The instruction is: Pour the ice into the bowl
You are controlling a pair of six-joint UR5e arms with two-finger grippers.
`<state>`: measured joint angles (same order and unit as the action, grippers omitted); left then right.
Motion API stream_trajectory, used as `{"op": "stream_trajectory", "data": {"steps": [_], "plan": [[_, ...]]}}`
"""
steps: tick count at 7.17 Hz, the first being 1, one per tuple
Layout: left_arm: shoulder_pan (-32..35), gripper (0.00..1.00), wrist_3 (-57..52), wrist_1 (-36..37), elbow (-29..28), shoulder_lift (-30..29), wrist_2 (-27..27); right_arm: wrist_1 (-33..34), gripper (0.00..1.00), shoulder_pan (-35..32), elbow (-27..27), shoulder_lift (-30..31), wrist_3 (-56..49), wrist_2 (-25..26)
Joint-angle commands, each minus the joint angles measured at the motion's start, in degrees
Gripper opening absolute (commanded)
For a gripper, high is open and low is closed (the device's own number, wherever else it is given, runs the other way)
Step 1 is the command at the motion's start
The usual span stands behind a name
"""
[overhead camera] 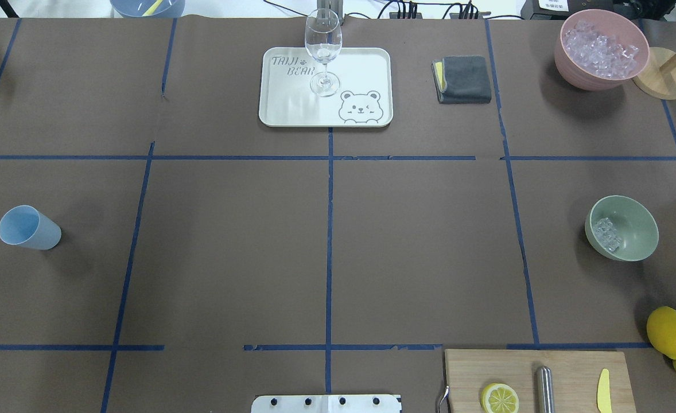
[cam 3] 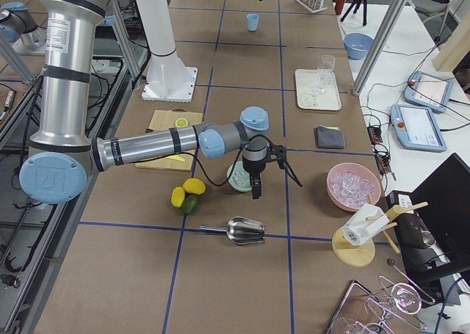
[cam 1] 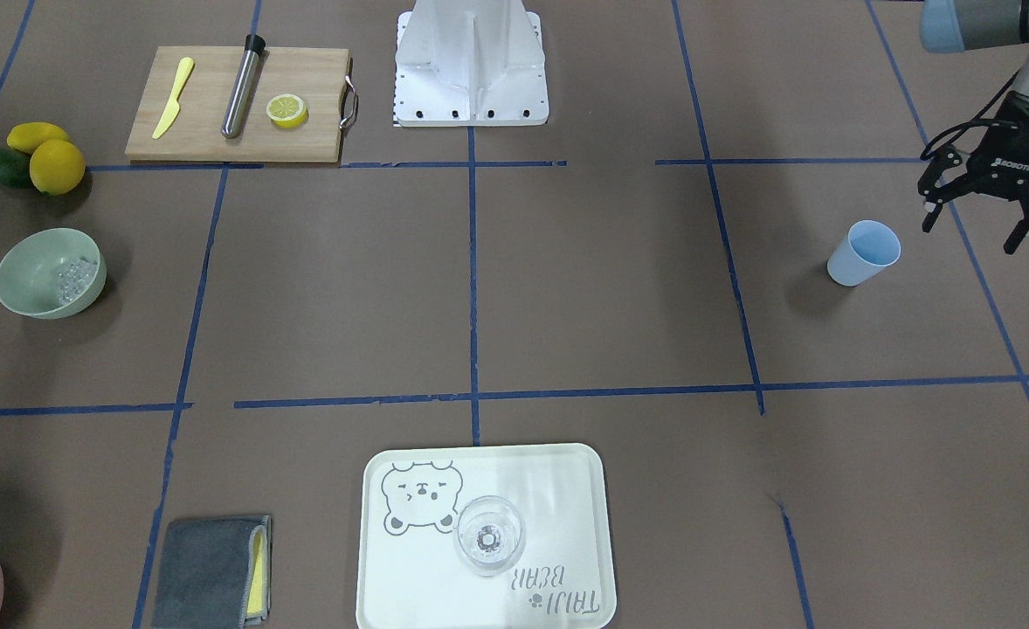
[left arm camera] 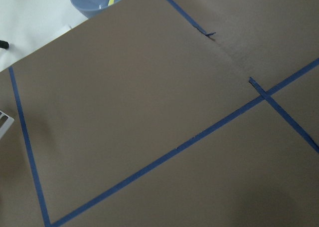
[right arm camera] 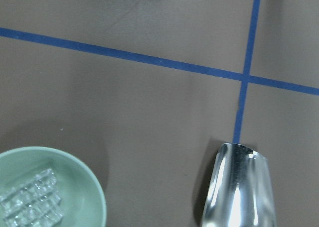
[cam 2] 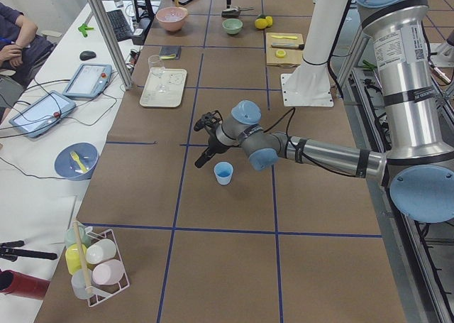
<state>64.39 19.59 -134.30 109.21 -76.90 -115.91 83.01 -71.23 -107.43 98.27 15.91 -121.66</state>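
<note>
The sage-green bowl [overhead camera: 632, 225] stands at the table's right side and holds a small cluster of clear ice [overhead camera: 606, 234]; both also show in the front view, bowl [cam 1: 30, 273] and ice [cam 1: 74, 279], and in the right wrist view, bowl [right arm camera: 85, 189] and ice [right arm camera: 30, 203]. The light blue cup [cam 1: 864, 253] stands upright and looks empty at the far left [overhead camera: 28, 228]. My left gripper [cam 1: 973, 231] is open and empty, raised just beside the cup. My right gripper [cam 3: 276, 183] hovers beside the bowl [cam 3: 236, 178]; it is open and empty.
A metal scoop [right arm camera: 239, 192] lies on the table near the bowl. A pink tub of ice [overhead camera: 602, 49], a grey cloth [overhead camera: 463, 79], a tray [overhead camera: 366, 69] with a wine glass [overhead camera: 323, 51], a cutting board [overhead camera: 567, 367] and lemons [overhead camera: 668, 331] stand around the edges.
</note>
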Motion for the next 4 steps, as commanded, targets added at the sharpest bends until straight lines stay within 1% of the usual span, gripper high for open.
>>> {"op": "stream_trajectory", "data": {"steps": [1, 2, 3, 4], "plan": [[7.74, 1.0, -9.06, 11.09, -1.37, -2.54, -6.61, 0.75, 1.0, -10.72, 4.58, 0.25, -14.35, -6.81], [12.29, 1.0, -16.96, 19.95, -1.37, -5.16, -6.7, 0.75, 1.0, -15.3, 7.65, 0.25, -19.11, -10.84], [17.38, 1.0, -25.83, 31.61, -2.59, -9.37, -6.79, 0.49, 1.0, -18.3, 10.11, 0.25, -22.47, -14.45], [20.65, 1.0, -30.09, 39.64, -2.86, -10.02, -7.57, 0.75, 1.0, -19.64, 10.66, 0.25, -21.81, -15.61]]}}
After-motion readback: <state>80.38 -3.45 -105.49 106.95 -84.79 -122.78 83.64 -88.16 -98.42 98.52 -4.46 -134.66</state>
